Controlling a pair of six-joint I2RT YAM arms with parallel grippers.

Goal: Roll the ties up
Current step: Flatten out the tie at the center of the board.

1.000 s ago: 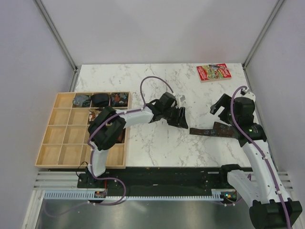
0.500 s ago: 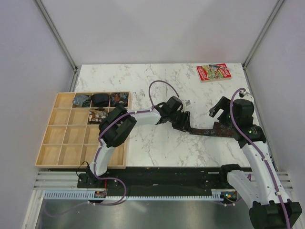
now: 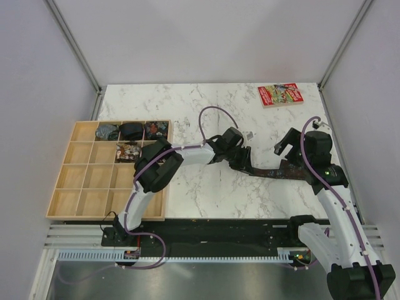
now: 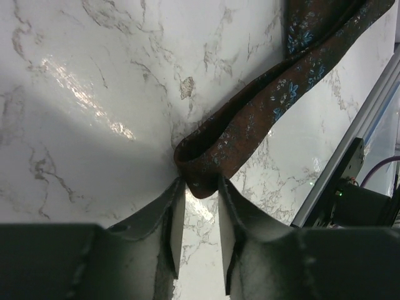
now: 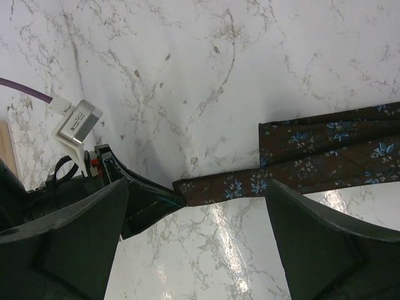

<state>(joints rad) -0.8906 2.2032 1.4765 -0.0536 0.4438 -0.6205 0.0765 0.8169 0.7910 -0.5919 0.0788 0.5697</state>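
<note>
1. Currently the left gripper (image 4: 200, 187) is down at the bench (image 3: 187, 106), and its fingers (image 4: 175, 225) stand a narrow gap apart.
2. Left fingertips bracket the folded end of the tie (image 4: 262, 112), one on each side and touching the cloth. Can't tell whether they actually pinch it; marble shows through the gap behind the tips.
3. Tie is dark brown with small blue flowers. It lies flat on the right half of the bench, closer to the near edge than the far one, and runs from the left gripper toward the right edge.
4. Right wrist view shows it doubled over, a narrow strip alongside a wider one.
5. Right gripper (image 5: 195, 186) hangs over the tie with its fingers (image 5: 312, 250) spread wide, holding nothing and clear of the cloth.
6. Wooden tray (image 3: 62, 169) sits at the bench's left edge, with rolled ties (image 3: 131, 130) in its far compartments.
7. Red booklet (image 3: 280, 95) lies at the far right corner, well apart from both grippers.
</note>
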